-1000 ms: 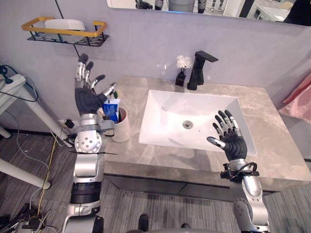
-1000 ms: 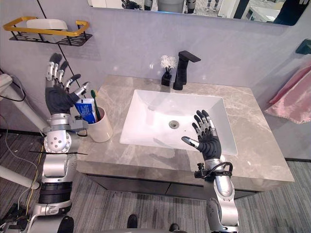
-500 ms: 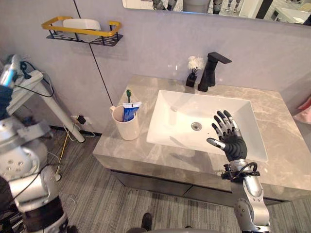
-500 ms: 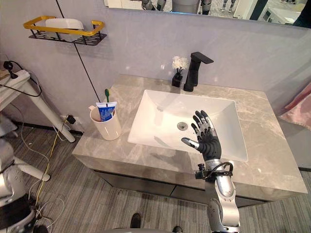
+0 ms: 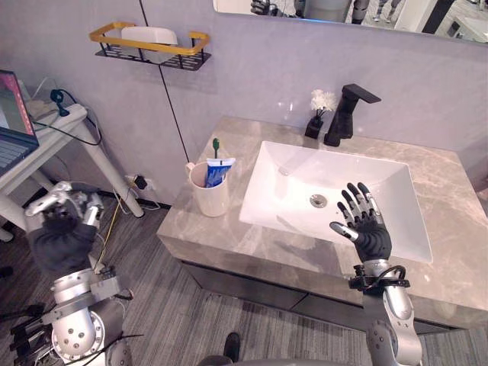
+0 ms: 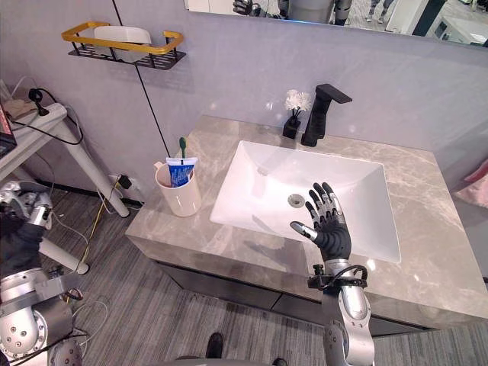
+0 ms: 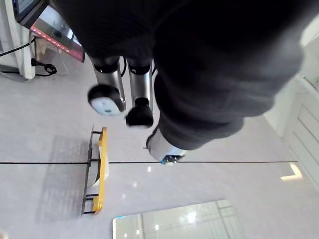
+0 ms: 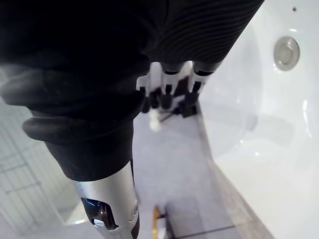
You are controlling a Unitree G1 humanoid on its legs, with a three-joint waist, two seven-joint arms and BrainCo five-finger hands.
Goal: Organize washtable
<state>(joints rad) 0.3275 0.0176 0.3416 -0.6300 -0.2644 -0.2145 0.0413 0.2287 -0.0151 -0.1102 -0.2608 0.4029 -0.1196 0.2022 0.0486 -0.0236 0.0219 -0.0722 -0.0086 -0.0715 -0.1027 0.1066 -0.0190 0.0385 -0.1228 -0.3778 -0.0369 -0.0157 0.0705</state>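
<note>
Fingers of my right hand (image 5: pixel 371 238) spread empty over the white rectangular basin (image 5: pixel 290 183) — my low left hand (image 5: pixel 59 242), if swung up, could topple the cream ceramic cup (image 5: pixel 213 202).

Laptop (image 5: pixel 11 114) on white side table (image 5: pixel 65 126), wall mirror (image 5: pixel 427 15), grey floor (image 5: pixel 152 305)

**Marble, white and black**

The table (image 5: pixel 229 236) is grey-beige stone with pale veining; the sink (image 5: pixel 282 191) white, the tap (image 5: pixel 347 114) black. A cream cup (image 5: pixel 212 200) holds a blue-and-white toothpaste tube (image 5: pixel 216 174) and a green toothbrush (image 5: pixel 215 143). White flowers (image 5: pixel 322 100) stand in a black vase (image 5: pixel 313 126). The floor (image 5: pixel 175 305) is grey-striped.
</note>
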